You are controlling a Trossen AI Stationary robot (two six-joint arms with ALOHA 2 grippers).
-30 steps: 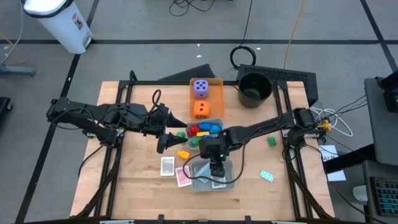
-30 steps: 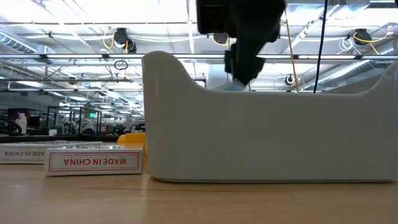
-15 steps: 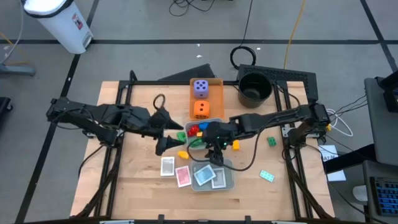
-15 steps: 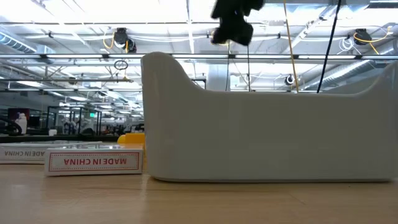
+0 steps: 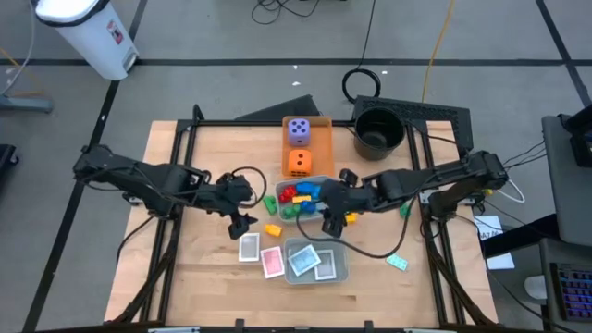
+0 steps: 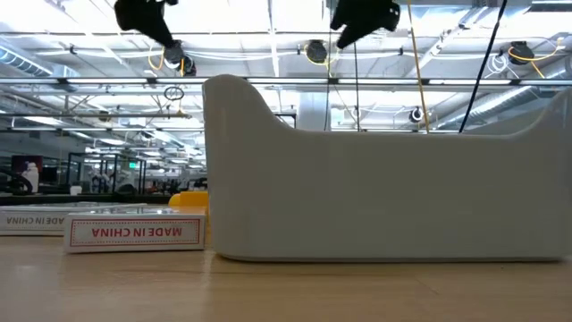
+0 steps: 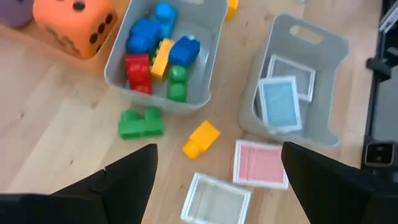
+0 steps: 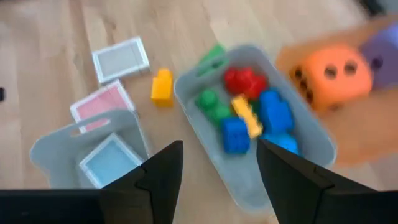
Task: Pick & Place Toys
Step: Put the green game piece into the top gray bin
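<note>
Since a second ago: right gripper (image 5: 335,218) lifted off the card tray (image 5: 315,263) and pulled back toward the brick tray (image 5: 298,200), empty, fingers apart; teal card (image 5: 302,262) left lying in the card tray beside a white card (image 5: 326,266). Left gripper (image 5: 240,225) drawn back a little, hovering over bare wood near the loose yellow brick (image 5: 272,229), fingers spread wide, holding nothing.

Still out on the table: pink card (image 5: 272,263) just beside the card tray, another white card (image 5: 249,247) next to it, green brick (image 5: 269,200) against the brick tray's left wall. Red, blue, yellow and green bricks piled inside the brick tray. Farther right, well apart: a small green brick (image 5: 404,211) and a teal piece (image 5: 397,262) on the wood. Purple die (image 5: 298,131) and orange die (image 5: 298,163) sitting on the flat orange tray (image 5: 322,139) at the far edge. Black bucket (image 5: 377,134) beside that tray.
</note>
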